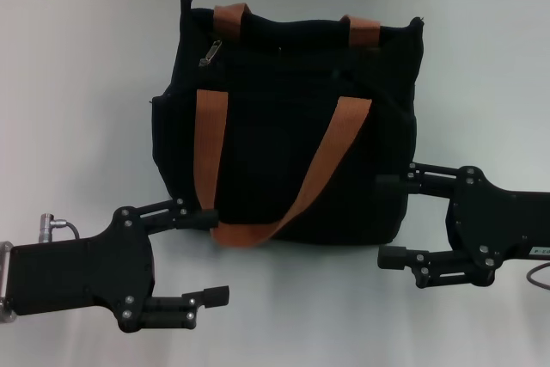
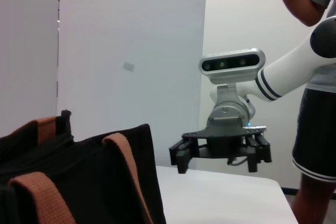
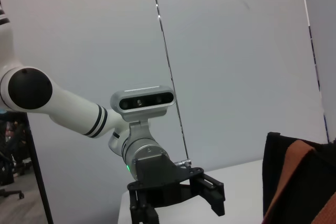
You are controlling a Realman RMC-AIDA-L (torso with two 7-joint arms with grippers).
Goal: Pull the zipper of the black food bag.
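**Two open grippers wait beside the bag**

Two grippers sit low at the near end of the white table (image 1: 77, 83), one on each side of the black food bag (image 1: 284, 126). The left gripper (image 1: 210, 255) is spread wide and holds nothing. Its top finger is right by the bag's near left corner. The right gripper (image 1: 387, 219) is wide open and holds nothing too. Its top finger is right against the bag's near right side.

The zipper (image 1: 211, 52) is a small silver tab. It lies near the far left corner of the bag's top, next to an orange strap (image 1: 230, 16). No gripper is near it yet.

I think the left gripper is best placed for the tab, since the tab is on its side. It should come in from above and pinch only the silver tab, not the strap. The right gripper could hold the bag still so it does not slide.

Bare table lies all around the bag, so both arms have room. The long strap (image 1: 292, 186) hangs over the front and could snag a finger.
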